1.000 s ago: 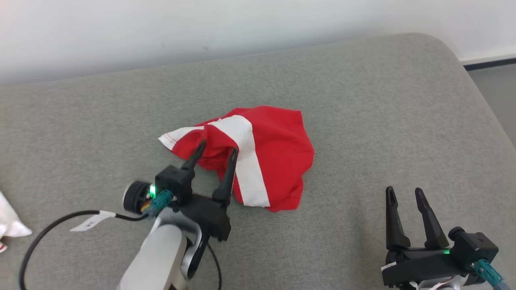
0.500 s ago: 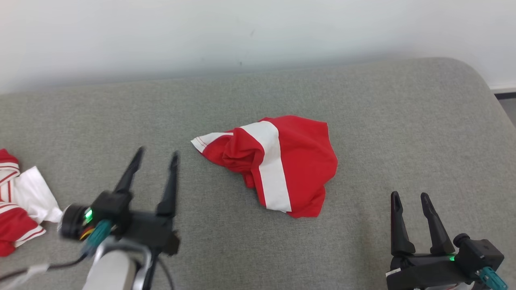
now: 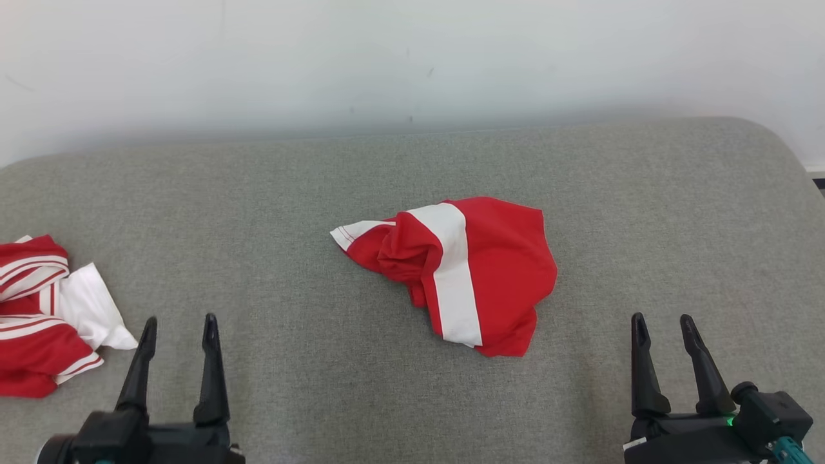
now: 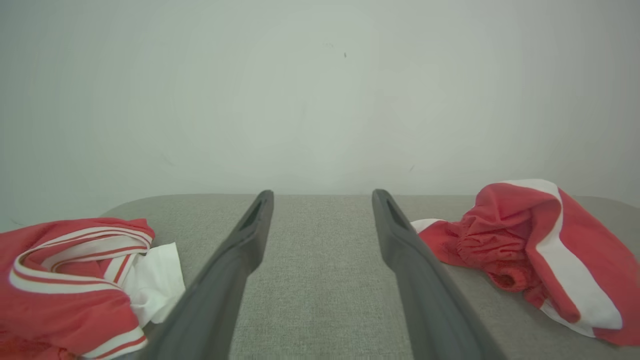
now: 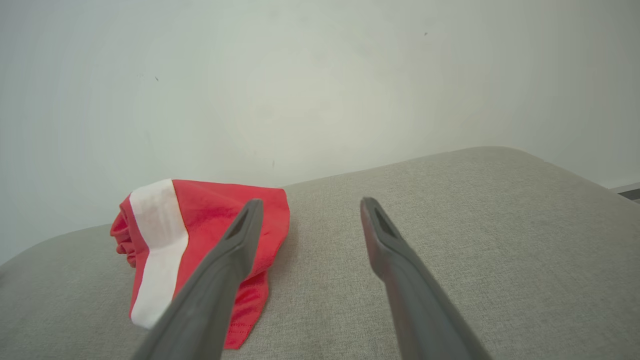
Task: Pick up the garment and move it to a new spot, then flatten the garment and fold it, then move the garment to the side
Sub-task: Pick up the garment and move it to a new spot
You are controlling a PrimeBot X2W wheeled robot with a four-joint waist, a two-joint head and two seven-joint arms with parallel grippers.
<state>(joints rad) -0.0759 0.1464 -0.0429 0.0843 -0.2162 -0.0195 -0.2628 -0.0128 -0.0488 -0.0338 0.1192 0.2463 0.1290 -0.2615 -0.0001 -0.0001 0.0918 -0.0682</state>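
The left hand point(image 3: 180, 319) and right hand point(image 3: 662, 318) sat nearest, empty, jaws apart. Beyond and between them the red garment point(image 3: 490, 258) lay crumpled in the middle of the grey cushion point(image 3: 258, 193), so flattening, folding and setting aside looked undone. More clothes point(image 3: 38, 309) lay at its left edge, a white wall point(image 3: 412, 58) behind.

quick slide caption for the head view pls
Red garment with a white band lies crumpled on the grey cushion, left claw and right claw open and empty.

red-and-white garment point(image 3: 480, 270), crumpled, mid-cushion, seemingly shorts
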